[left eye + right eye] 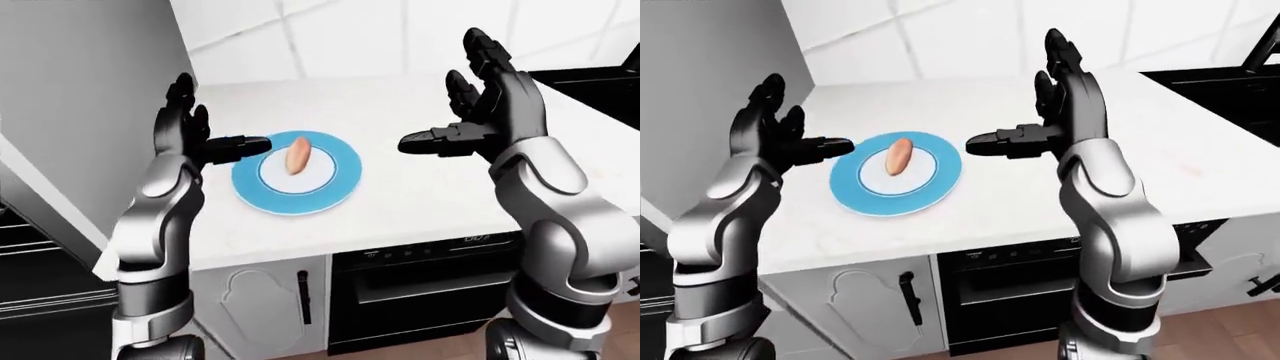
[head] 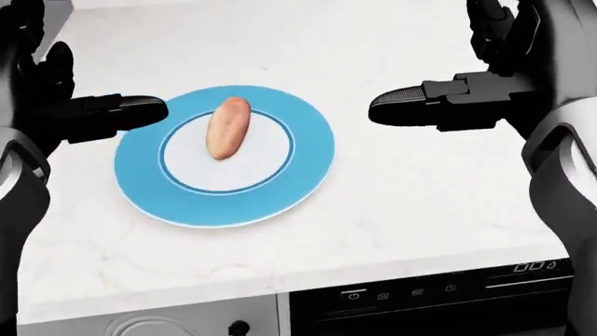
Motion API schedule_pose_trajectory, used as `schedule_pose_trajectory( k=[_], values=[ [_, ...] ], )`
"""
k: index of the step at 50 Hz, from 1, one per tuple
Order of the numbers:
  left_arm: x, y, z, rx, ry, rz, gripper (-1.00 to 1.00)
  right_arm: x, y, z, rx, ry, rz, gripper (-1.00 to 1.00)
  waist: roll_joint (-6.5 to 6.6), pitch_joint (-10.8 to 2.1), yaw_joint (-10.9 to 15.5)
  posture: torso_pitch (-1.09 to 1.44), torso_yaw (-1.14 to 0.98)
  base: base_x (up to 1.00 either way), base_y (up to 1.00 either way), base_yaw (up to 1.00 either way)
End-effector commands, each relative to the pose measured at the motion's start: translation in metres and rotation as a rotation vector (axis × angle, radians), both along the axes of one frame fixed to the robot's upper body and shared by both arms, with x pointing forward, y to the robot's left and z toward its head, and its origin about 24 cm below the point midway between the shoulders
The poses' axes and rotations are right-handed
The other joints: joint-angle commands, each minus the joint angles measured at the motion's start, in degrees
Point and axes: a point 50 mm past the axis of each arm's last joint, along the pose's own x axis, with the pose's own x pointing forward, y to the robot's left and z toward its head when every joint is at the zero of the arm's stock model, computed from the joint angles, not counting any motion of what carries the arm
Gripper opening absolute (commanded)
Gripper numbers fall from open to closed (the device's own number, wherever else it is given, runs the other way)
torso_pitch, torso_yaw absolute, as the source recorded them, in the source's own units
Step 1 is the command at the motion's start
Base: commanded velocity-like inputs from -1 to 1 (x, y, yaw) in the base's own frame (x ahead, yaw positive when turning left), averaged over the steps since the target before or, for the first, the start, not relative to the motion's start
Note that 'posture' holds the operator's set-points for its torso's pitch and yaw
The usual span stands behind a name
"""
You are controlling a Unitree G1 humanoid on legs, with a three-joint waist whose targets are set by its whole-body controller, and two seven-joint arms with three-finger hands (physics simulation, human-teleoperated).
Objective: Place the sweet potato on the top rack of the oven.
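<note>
Light is bright, even and diffuse, with no single visible source. The white countertop point(image 2: 392, 210) is nearly washed out, its marbling faint. Shadows are soft: only a thin dark edge under the blue plate point(image 2: 308, 171) on its near side. The black fingers point(image 2: 411, 105) render almost flat, with dull grey highlights. The silver forearms point(image 1: 545, 191) carry smooth gradients. The head view looks slightly soft; the eye views are sharper, edges undistorted.

pale orange, elongated sweet potato point(image 2: 227, 127) | lying on its side, long axis running nearly top-to-bottom in the head view, slightly tilted | resting on white centre of round blue-rimmed plate point(image 2: 308, 168) | black built-in oven point(image 1: 1015, 289) below counter, door closed
</note>
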Motion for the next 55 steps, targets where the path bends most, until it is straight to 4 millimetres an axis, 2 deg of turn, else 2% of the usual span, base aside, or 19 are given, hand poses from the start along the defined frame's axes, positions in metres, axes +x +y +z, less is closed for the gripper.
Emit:
schedule_pose_trajectory(
  k=[1,5,7,8,11,13,16,17,20,27,29,33,35,37,39,40,45,50,55],
  values=[
    [-0.004,-0.005,0.024,0.009,-0.114,-0.024,1.00,-0.006,-0.003,0.017,-0.003,-0.098,-0.023,1.00,0.14,-0.94,-0.28,0.00,0.00,0.13,0.04,0.00],
    [-0.004,-0.005,0.025,0.008,-0.115,-0.024,1.00,-0.006,-0.003,0.018,0.000,-0.100,-0.024,1.00,-2.84,-1.40,-0.01,0.00,0.00,0.09,0.02,0.00],
    [-0.004,-0.005,0.025,0.008,-0.115,-0.024,1.00,-0.006,-0.003,0.018,0.001,-0.100,-0.025,1.00,-6.14,-2.39,0.08,0.00,0.00,0.06,0.00,0.00],
    [-0.004,-0.005,0.025,0.008,-0.115,-0.024,1.00,-0.006,-0.004,0.018,0.001,-0.101,-0.026,1.00,-3.21,-0.95,-0.03,0.00,0.00,0.02,0.00,0.00],
    [-0.003,-0.005,0.024,0.008,-0.115,-0.024,1.00,-0.006,-0.003,0.018,0.004,-0.101,-0.020,1.00,-2.18,-0.84,-0.01,0.00,0.00,0.03,0.01,0.00],
    [-0.004,-0.004,0.025,0.006,-0.116,-0.024,1.00,-0.006,-0.003,0.019,0.006,-0.101,-0.020,1.00,-1.72,-1.85,-0.51,0.00,0.00,0.07,0.09,0.00],
    [-0.004,-0.005,0.026,0.007,-0.117,-0.024,1.00,-0.006,-0.004,0.018,0.005,-0.099,-0.028,1.00,-2.49,-1.98,-0.54,0.00,0.00,0.07,0.06,0.00],
    [-0.004,-0.005,0.025,0.008,-0.117,-0.024,1.00,-0.005,-0.005,0.018,0.000,-0.096,-0.035,1.00,-1.85,-1.03,-0.69,0.00,0.00,0.00,0.00,0.00],
    [-0.003,-0.004,0.025,0.007,-0.117,-0.022,1.00,-0.005,-0.005,0.018,0.000,-0.090,-0.044,1.00,0.39,-0.99,-1.20,0.00,0.00,0.00,0.00,0.00],
    [-0.004,-0.003,0.027,0.004,-0.119,-0.019,1.00,-0.006,-0.005,0.018,-0.001,-0.104,-0.045,1.00,-1.78,-1.40,-0.52,0.00,0.00,0.00,0.00,0.00],
    [-0.004,-0.004,0.025,0.009,-0.116,-0.021,1.00,-0.005,-0.004,0.017,-0.008,-0.098,-0.042,1.00,-1.48,-2.41,0.10,0.00,0.00,0.00,0.00,0.17],
    [-0.003,-0.004,0.024,0.008,-0.116,-0.022,1.00,-0.006,-0.005,0.018,-0.005,-0.102,-0.041,1.00,-1.28,-1.40,1.14,0.00,0.00,0.00,0.00,1.00],
    [-0.003,-0.004,0.023,0.009,-0.115,-0.023,1.00,-0.006,-0.005,0.018,-0.005,-0.106,-0.044,1.00,-2.17,-1.51,0.54,0.00,0.00,0.00,0.00,0.85],
    [-0.004,-0.005,0.024,0.008,-0.115,-0.025,1.00,-0.005,-0.004,0.017,-0.005,-0.101,-0.043,1.00,-3.19,-0.04,0.25,0.00,0.00,0.00,0.00,0.00],
    [-0.004,-0.005,0.024,0.007,-0.116,-0.025,1.00,-0.004,-0.005,0.015,-0.014,-0.090,-0.049,1.00,-5.56,0.26,0.05,0.00,0.00,0.00,0.00,0.00],
    [-0.003,-0.005,0.023,0.007,-0.115,-0.025,1.00,-0.003,-0.004,0.012,-0.029,-0.068,-0.047,1.00,-3.64,0.07,0.11,0.00,0.00,0.00,0.00,0.00],
    [-0.003,-0.005,0.024,0.005,-0.114,-0.027,1.00,-0.002,0.000,0.011,-0.045,-0.055,-0.029,1.00,-3.18,-0.89,-0.05,0.00,0.00,0.00,0.00,0.00],
    [-0.003,-0.005,0.023,0.005,-0.114,-0.028,1.00,-0.002,0.004,0.013,-0.071,-0.050,-0.010,1.00,0.14,-1.11,-1.03,0.00,0.00,0.00,0.00,0.00],
    [-0.003,-0.003,0.028,-0.003,-0.122,-0.026,1.00,0.001,0.016,0.020,-0.133,-0.043,0.054,1.00,-0.98,-1.33,-0.76,0.00,0.00,0.00,0.00,0.00]
  ],
)
